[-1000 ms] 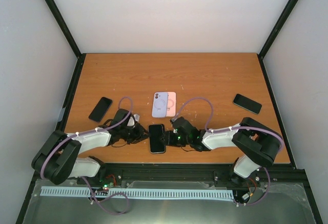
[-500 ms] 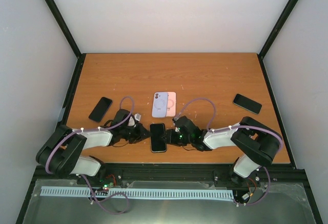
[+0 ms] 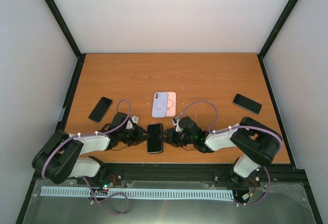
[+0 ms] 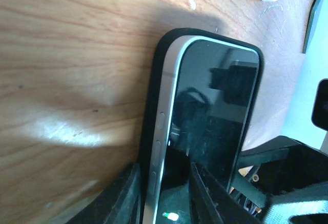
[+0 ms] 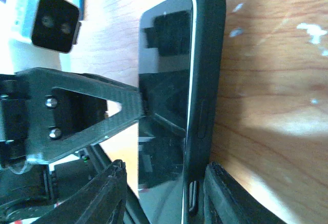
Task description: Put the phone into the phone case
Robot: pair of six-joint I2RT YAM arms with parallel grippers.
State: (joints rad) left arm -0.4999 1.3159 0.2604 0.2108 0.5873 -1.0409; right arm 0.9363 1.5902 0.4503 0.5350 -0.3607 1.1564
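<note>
A black phone sits in a black phone case near the table's front edge, between my two grippers. In the left wrist view the phone shows its silver side rail standing proud of the case along one long edge. My left gripper is part open over that edge, one finger on the case side and one on the screen. In the right wrist view my right gripper is part open over the opposite edge, with the case wrapped round the phone.
A lavender case and a pink case lie side by side just beyond the phone. A black phone lies at the left and another black phone at the right. The front table edge is close behind the arms.
The phone and case have shifted slightly to the left, and the right gripper has moved with them. The right arm has reached a little further left.
</note>
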